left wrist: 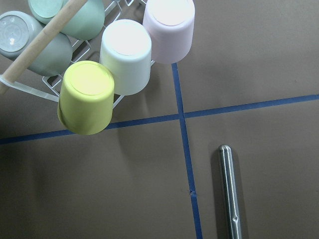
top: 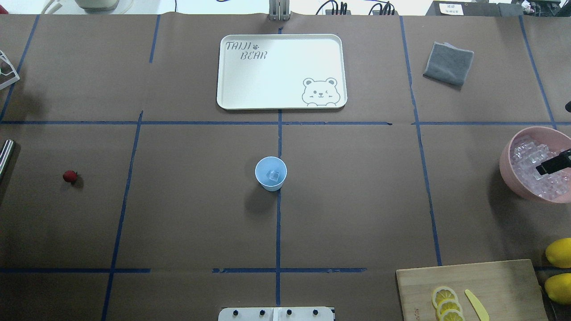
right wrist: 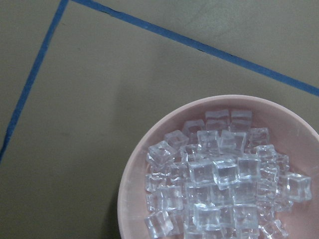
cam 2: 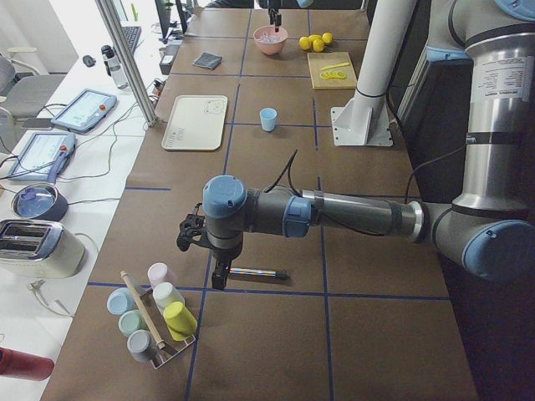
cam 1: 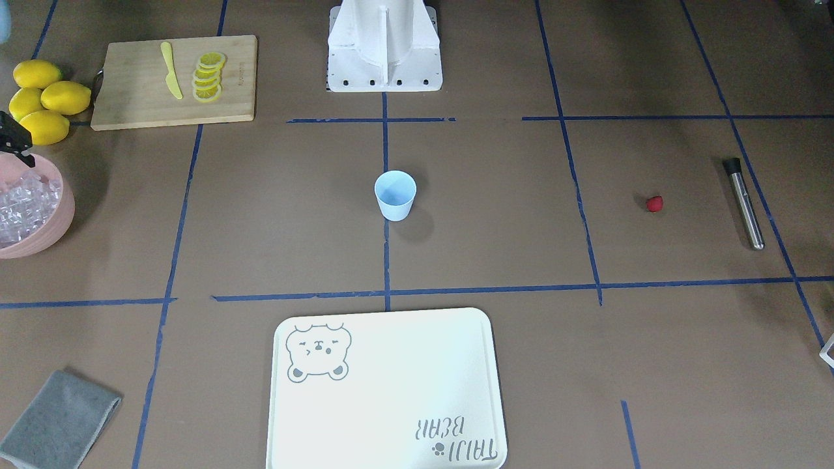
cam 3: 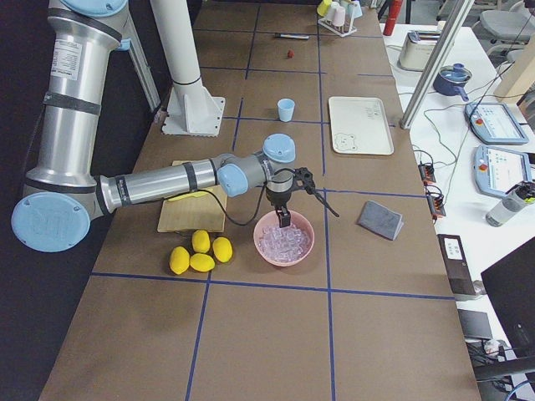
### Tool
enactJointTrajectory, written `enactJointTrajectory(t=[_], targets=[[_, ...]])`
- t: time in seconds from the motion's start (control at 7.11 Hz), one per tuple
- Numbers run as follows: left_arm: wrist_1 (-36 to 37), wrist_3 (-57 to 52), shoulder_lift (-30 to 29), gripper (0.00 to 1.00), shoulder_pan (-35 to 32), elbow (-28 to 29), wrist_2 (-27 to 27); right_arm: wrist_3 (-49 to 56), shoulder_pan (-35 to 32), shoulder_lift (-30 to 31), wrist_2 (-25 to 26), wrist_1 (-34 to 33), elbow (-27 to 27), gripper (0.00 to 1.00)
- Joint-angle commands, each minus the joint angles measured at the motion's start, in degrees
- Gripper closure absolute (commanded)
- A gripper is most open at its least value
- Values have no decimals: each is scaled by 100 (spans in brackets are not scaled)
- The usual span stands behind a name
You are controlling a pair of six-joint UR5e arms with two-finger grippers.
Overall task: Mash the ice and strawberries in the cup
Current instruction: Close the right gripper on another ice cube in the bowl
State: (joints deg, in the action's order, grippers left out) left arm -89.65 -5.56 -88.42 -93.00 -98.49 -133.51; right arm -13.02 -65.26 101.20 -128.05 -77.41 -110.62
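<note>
So far, the job is barely begun. The cup [top: 271, 174] stands at the middle of the overhead view on the worktop [top: 357, 200], with what looks like a single cube of ice [top: 272, 175] inside. More ice is heaped in the pink bowl [top: 506, 168] at that view's right edge. The right pincer [top: 553, 165] hangs above it, spread and not carrying a cube. The strawberry [top: 69, 176] lies near the left edge, well apart from the cup. The left pincer [cam 2: 219, 271] hovers by the steel muddler [left wrist: 229, 194], equally spread and empty. By my judgement, loading the berry and all the mashing remain.
</note>
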Motion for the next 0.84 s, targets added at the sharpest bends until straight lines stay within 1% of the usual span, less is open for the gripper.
enactJointTrajectory(t=[0.0, 0.56, 0.7], targets=[[0, 2, 0, 0, 1, -39, -9, 1, 5, -108, -114, 33, 548, 18], [0, 2, 9, 0, 1, -82, 0, -17, 22, -276, -177, 7, 630, 32], [0, 2, 18, 0, 1, -83, 0, -8, 22, -345, -194, 24, 786, 37]])
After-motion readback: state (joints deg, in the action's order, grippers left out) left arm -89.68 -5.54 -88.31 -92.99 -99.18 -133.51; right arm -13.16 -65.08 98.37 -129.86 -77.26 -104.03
